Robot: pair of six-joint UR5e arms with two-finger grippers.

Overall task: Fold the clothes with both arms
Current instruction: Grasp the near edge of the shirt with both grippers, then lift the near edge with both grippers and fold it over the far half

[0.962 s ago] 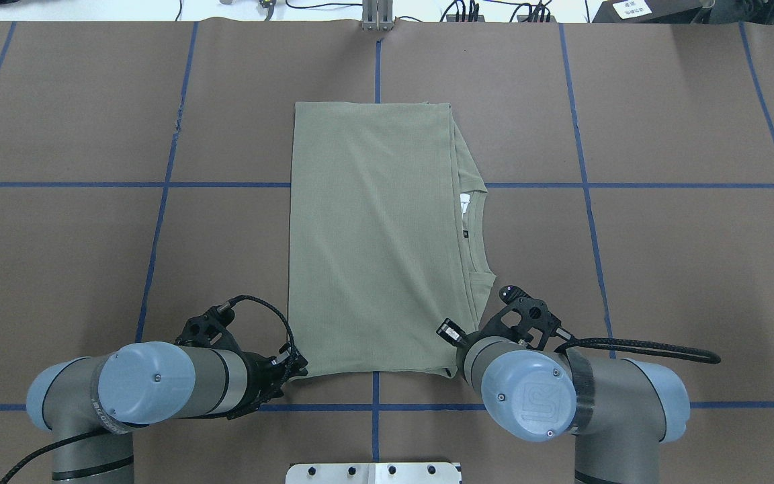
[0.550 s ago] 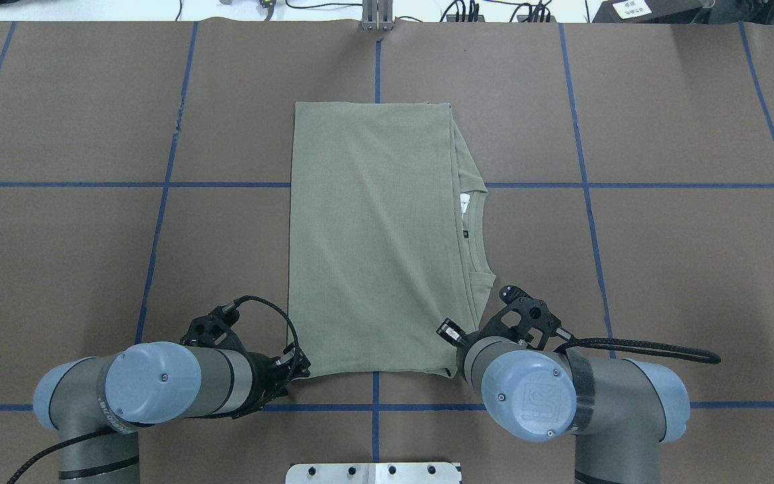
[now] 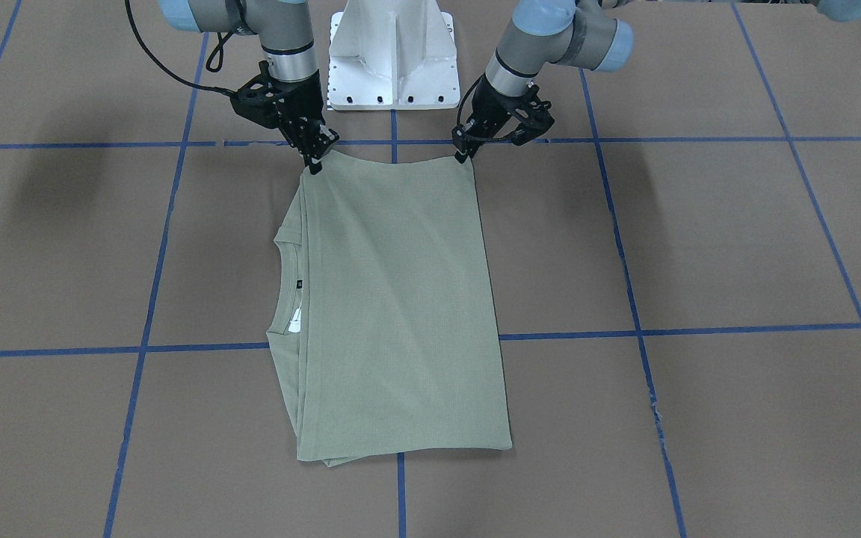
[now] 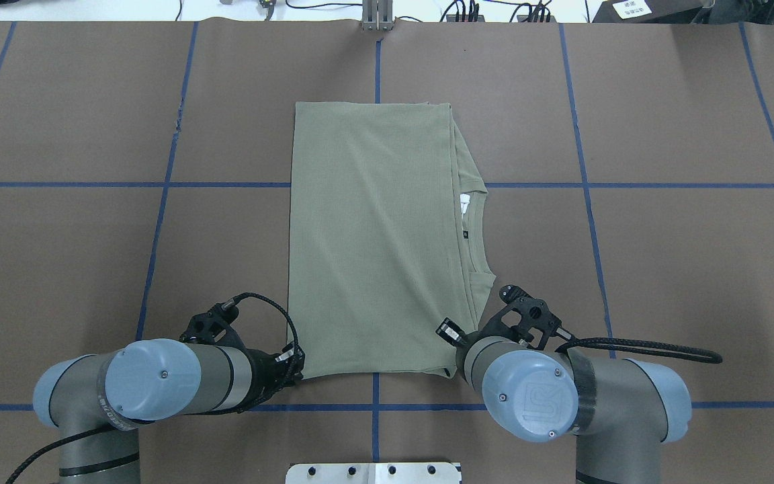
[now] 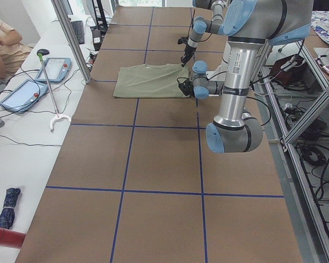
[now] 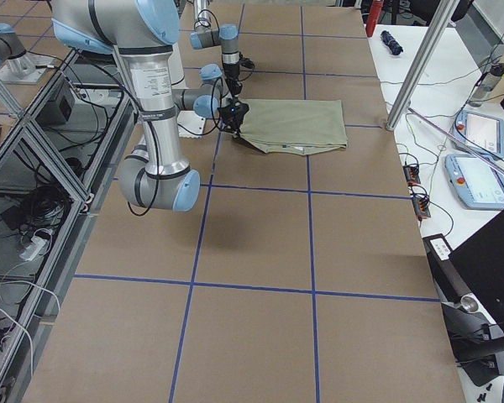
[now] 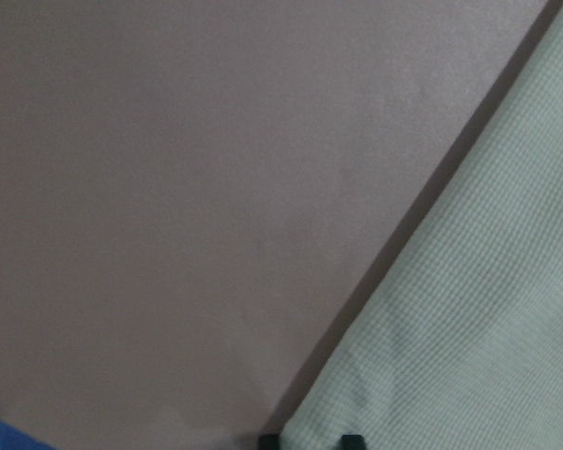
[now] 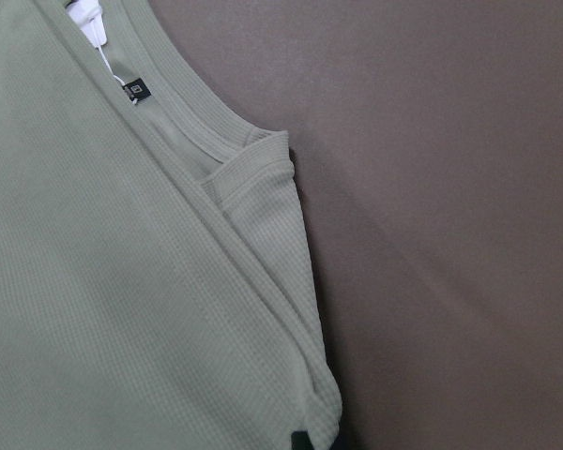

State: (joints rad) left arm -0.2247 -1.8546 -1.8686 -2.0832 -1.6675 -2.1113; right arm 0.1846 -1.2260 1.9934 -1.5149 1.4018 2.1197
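The sage-green shirt (image 4: 373, 235) lies folded into a long rectangle at the middle of the table, also seen in the front view (image 3: 400, 299). Its neckline faces my right side, with the dark neck label (image 4: 465, 234) and white hang tag (image 4: 462, 204) showing. My left gripper (image 3: 466, 154) is closing on the shirt's near left corner, and cloth (image 7: 469, 309) sits between its fingertips (image 7: 352, 440). My right gripper (image 3: 316, 164) is shut on the near right corner (image 8: 314, 394). In the overhead view it is hidden under its own wrist.
The white base mount (image 3: 393, 52) stands just behind both grippers at the table's near edge. Blue tape lines (image 4: 165, 185) grid the brown table. A metal post (image 5: 71, 38), tablets (image 5: 22, 93) and a seated person (image 5: 3, 44) are along the far side bench.
My left arm has shifted slightly right and its gripper has drawn in on the near left corner, which sits a little tucked now. The right arm and the shirt have not moved.
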